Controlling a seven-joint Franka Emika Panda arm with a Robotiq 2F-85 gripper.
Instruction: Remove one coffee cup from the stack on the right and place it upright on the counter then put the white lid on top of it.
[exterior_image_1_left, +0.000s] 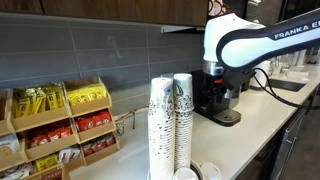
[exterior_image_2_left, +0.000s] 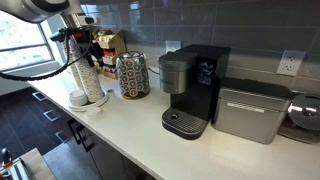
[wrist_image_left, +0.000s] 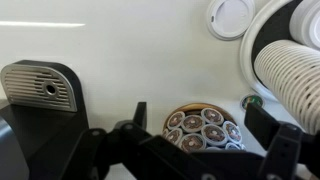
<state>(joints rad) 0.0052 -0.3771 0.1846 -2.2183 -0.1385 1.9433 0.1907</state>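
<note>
Two tall stacks of nested white cups with green print stand on the pale counter (exterior_image_1_left: 262, 118). The stack (exterior_image_1_left: 183, 120) with a green mark near its top is the right-hand one; the stacks show at the right edge of the wrist view (wrist_image_left: 292, 72) and at the left of an exterior view (exterior_image_2_left: 88, 72). The white lid (wrist_image_left: 232, 17) lies on the counter beside them, also in an exterior view (exterior_image_1_left: 210, 171). No single coffee cup stands apart. My gripper (wrist_image_left: 205, 125) is open and empty, hovering above a round pod holder, right of the stacks.
The pod holder (exterior_image_2_left: 132, 75) stands between the stacks and a black coffee machine (exterior_image_2_left: 192, 88), whose drip tray (wrist_image_left: 40, 88) is in the wrist view. A metal box (exterior_image_2_left: 250, 112) is beyond it. A wooden snack rack (exterior_image_1_left: 60, 120) stands by the wall. A small green object (wrist_image_left: 251, 101) lies near the stacks.
</note>
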